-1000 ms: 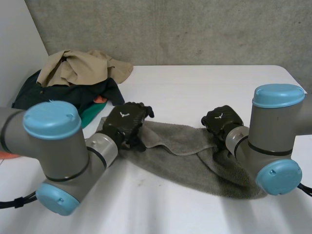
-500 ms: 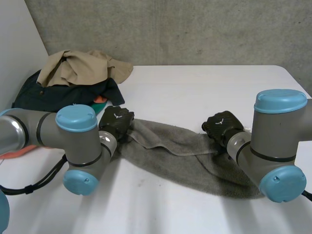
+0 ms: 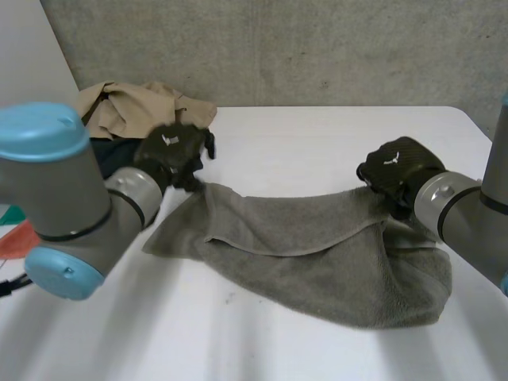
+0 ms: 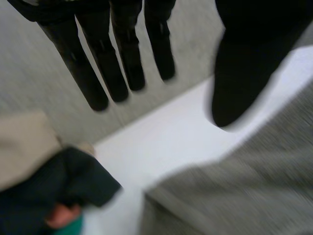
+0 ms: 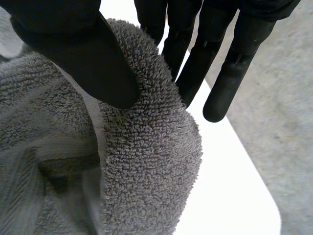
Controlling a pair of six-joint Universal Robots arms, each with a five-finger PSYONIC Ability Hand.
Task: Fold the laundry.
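A grey towel (image 3: 317,254) lies rumpled across the white table (image 3: 302,135), its near layer bunched and a hemmed edge crossing its middle. The left hand (image 3: 173,149) sits at the towel's far left corner, where the cloth rises toward it. The right hand (image 3: 394,168) is on the towel's far right corner, with the cloth drawn up under it. Beyond the towel's left end lies a pile with a tan garment (image 3: 135,107) on a dark garment (image 3: 107,149).
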